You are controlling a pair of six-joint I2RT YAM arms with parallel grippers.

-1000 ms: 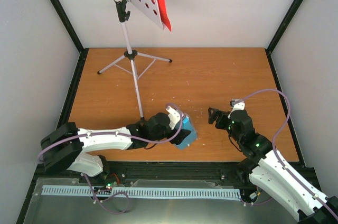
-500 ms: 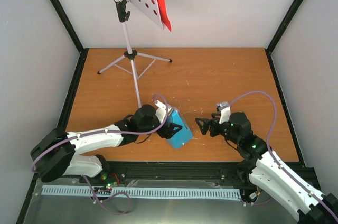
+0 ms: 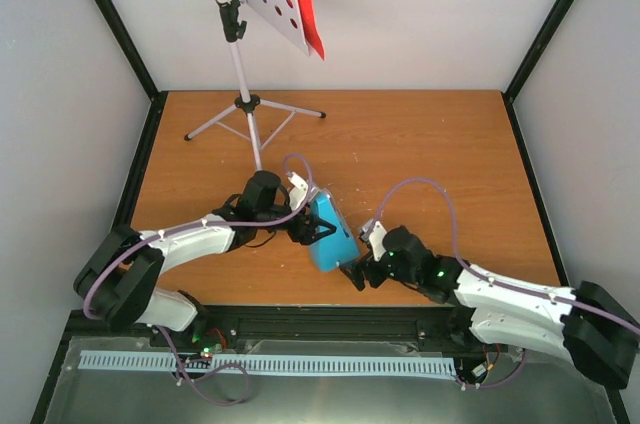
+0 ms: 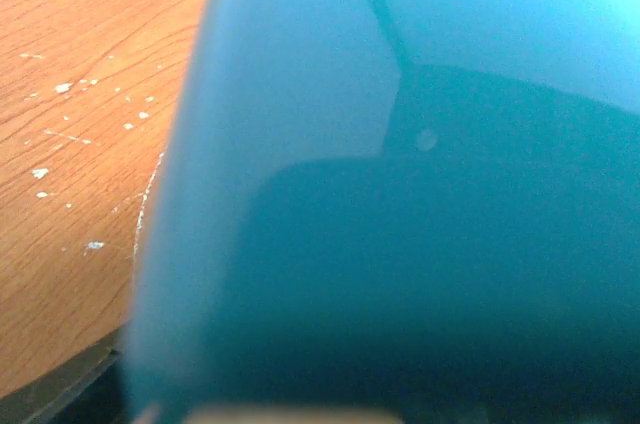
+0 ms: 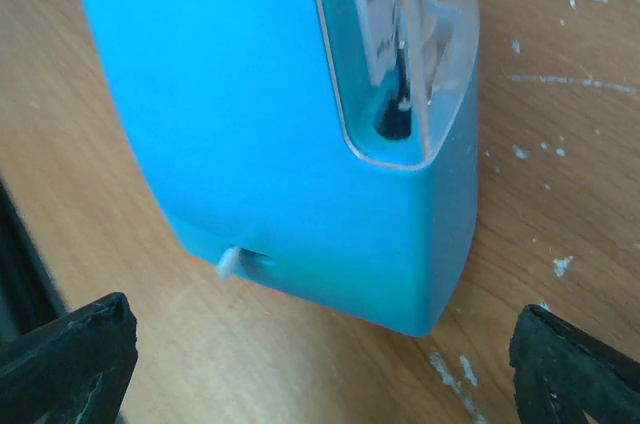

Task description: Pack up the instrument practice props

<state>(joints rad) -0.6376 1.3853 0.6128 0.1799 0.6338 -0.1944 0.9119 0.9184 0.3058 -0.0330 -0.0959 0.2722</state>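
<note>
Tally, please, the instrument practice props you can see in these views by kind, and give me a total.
Music stand: 1
Red music sheet: 1
Blue metronome: 1
Total: 3

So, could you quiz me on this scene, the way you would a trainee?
1. True or false: the right gripper is clamped on the blue metronome.
2. Which colour of sheet shows on the music stand? A green, B red, C yellow.
3. Fill in: the left gripper holds the ____.
Key: 1 false, its fingers stand open; 2 B; 3 metronome.
</note>
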